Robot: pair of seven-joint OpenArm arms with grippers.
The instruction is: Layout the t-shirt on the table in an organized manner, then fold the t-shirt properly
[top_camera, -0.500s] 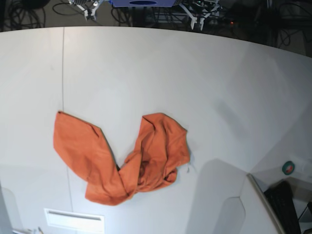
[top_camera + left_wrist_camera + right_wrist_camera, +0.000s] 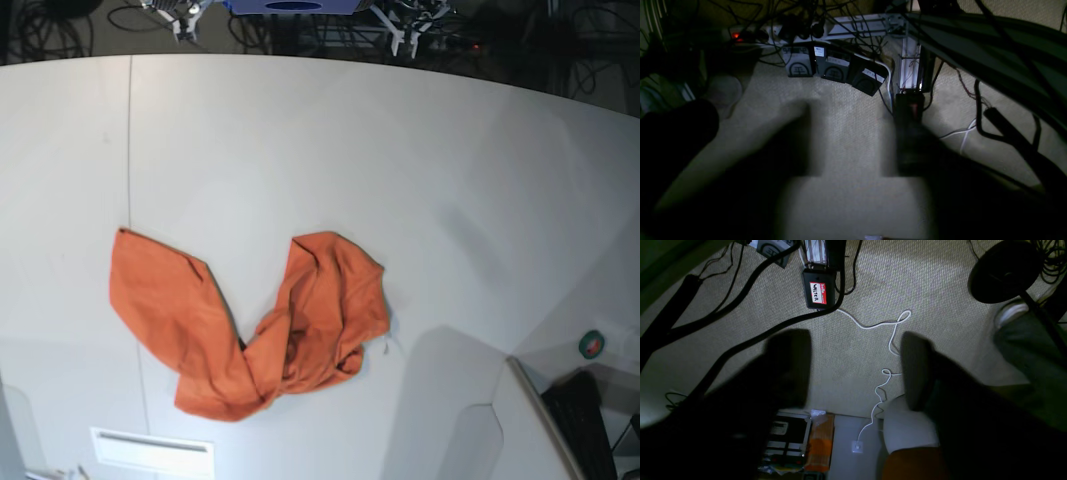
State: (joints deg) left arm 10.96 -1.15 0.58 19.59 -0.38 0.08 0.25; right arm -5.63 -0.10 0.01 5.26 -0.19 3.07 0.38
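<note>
Lay crumpled on the white tabletop [image 2: 320,140], toward the near edge and left of centre in the base view: the orange t-shirt [image 2: 250,320]. Bunched into a rough V, with one broad flap spread flat toward the left beside a thin dark seam line [image 2: 129,140], and a second, more wrinkled lobe rising on the right. Joined at the bottom in a twisted, rolled knot of cloth. Showed deep folds and shadowed creases through the right lobe; smoother on the left flap. Plain bright orange throughout; neckline and sleeves could not be told apart in the heap. Touched by neither arm.

Seen from the left wrist: left gripper [image 2: 850,140] over beige carpet [image 2: 846,206], well away from the shirt, jaws about half open and holding nothing by the look of the dim, blurred frame. Seen from the right wrist: right gripper [image 2: 853,370] likewise over carpet and a white cable [image 2: 887,340], jaws standing well apart, empty.
</note>
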